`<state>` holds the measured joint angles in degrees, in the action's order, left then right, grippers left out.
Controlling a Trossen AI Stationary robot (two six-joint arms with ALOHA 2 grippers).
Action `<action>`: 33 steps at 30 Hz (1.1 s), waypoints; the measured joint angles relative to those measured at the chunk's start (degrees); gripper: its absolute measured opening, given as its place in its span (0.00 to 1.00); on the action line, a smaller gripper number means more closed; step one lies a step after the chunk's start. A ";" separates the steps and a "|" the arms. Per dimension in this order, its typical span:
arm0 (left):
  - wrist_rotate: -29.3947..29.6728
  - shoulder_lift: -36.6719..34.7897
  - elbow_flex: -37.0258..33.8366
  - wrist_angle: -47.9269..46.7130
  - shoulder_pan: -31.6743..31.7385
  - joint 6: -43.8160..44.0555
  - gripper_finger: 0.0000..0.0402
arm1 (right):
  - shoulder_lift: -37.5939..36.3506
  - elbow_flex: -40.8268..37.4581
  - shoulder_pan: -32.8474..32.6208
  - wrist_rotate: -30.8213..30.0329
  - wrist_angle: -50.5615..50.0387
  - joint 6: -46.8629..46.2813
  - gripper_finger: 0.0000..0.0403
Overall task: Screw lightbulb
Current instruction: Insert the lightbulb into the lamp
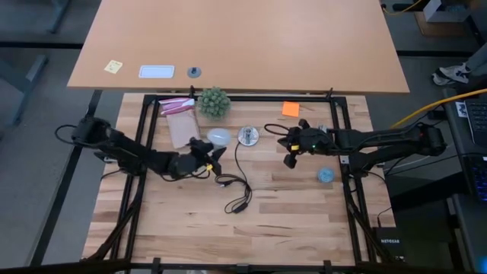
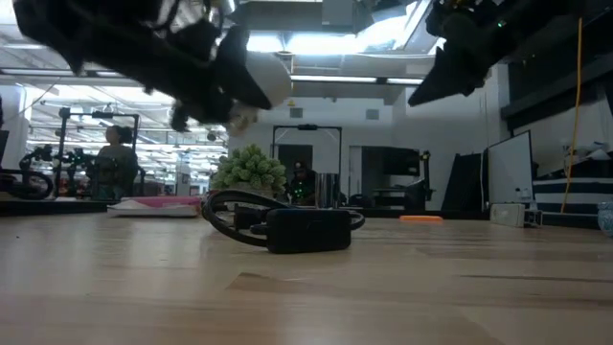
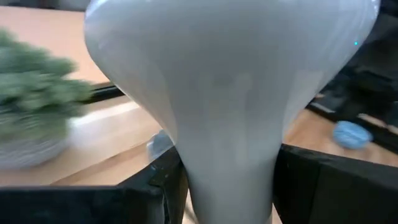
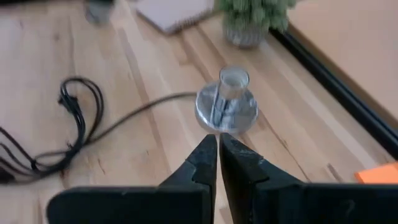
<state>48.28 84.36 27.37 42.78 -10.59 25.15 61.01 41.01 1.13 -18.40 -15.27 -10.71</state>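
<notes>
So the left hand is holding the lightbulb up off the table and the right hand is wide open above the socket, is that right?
Not quite. The right hand is shut, as the right wrist view shows, near the socket. The left hand does hold the lightbulb off the table.

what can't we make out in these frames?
- Bulb base: left wrist view, cut off by the bottom edge between the left end effector fingers.
- Socket thread: right wrist view, blurred; the high view shows it too small.
- Blue object: too small to identify.
- Bulb-to-socket gap: low view, the cord's switch block hides the socket's base.
</notes>
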 joint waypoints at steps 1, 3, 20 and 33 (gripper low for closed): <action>-3.09 1.62 -0.67 4.86 1.34 -2.29 0.40 | 0.00 0.00 0.00 -0.07 1.00 0.12 0.06; -8.71 5.07 -1.16 13.11 4.12 -6.81 0.40 | 0.00 0.00 0.00 -0.58 2.61 0.49 0.06; -48.99 32.65 10.13 46.97 26.60 -14.56 0.40 | 5.57 0.02 1.50 -6.97 14.96 4.31 0.06; -52.38 34.36 18.03 38.55 30.18 -18.04 0.40 | 19.79 0.02 17.91 -2.11 32.19 8.03 0.06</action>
<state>-4.10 118.72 45.41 81.33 19.60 7.12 80.80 41.04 19.04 -20.51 16.92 -2.69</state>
